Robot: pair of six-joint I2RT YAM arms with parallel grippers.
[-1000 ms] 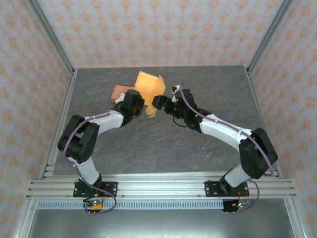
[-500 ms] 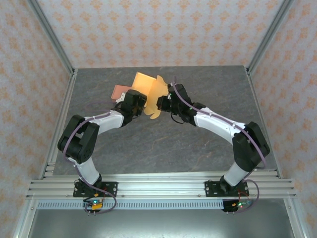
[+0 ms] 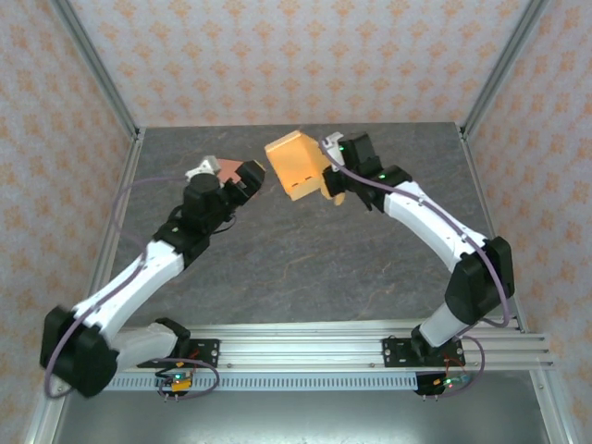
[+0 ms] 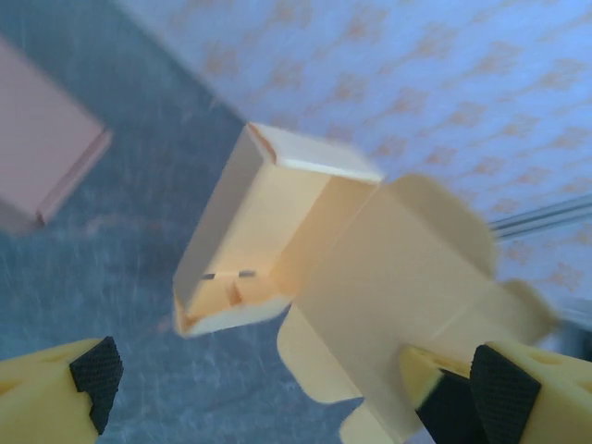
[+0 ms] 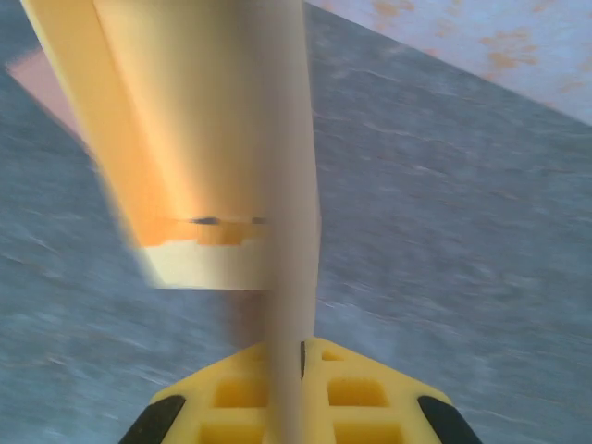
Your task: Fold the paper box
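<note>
The orange paper box (image 3: 294, 165) hangs off the table at the back centre, half formed, with its open end and loose flaps showing. My right gripper (image 3: 327, 182) is shut on one of its side flaps. In the right wrist view that flap (image 5: 289, 231) runs edge-on between the yellow fingers of my right gripper (image 5: 294, 356). My left gripper (image 3: 244, 176) stands open to the left of the box, apart from it. In the left wrist view the box (image 4: 268, 240) lies ahead of my left gripper (image 4: 298, 379), and nothing sits between the black pads (image 4: 95, 368).
A flat pink box (image 3: 225, 169) lies on the grey table (image 3: 305, 268) under my left gripper, also seen as the pink box (image 4: 42, 148) in the left wrist view. Metal frame posts and patterned walls close in the sides and back.
My left gripper opened, let go of the orange box and drew back to the left. My right gripper shut on a flap and carried the box up and toward the back.
</note>
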